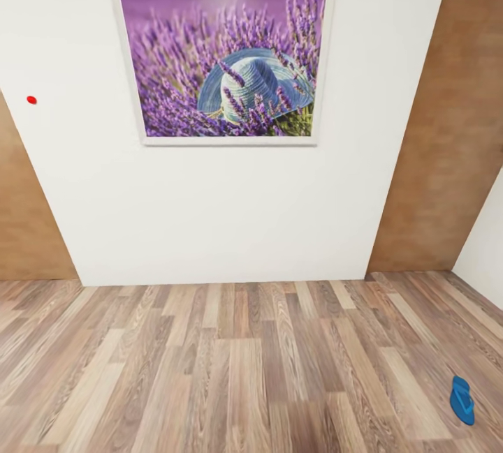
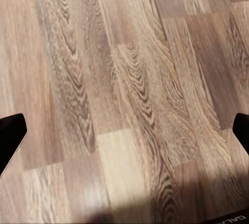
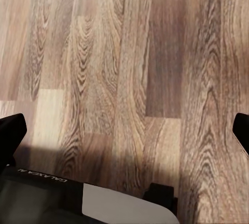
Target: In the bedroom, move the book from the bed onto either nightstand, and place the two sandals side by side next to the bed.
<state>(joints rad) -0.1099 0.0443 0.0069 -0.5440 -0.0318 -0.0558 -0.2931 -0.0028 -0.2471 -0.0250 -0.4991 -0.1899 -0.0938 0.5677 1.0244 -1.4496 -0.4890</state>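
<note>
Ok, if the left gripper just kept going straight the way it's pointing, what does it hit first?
Most likely the wood-plank floor. The left gripper has its fingers spread wide, with bare planks between and ahead of them. How far off the floor is cannot be judged.

Framed picture of a blue sunhat in lavender (image 1: 222,58) on a white wall (image 1: 209,216), small red dot (image 1: 31,100) left of it, wood-plank floor (image 1: 209,369), brown panels on either side

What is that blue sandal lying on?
The sandal lies flat on the wood-plank floor, well clear of the white wall. What its sole covers cannot be seen.
</note>
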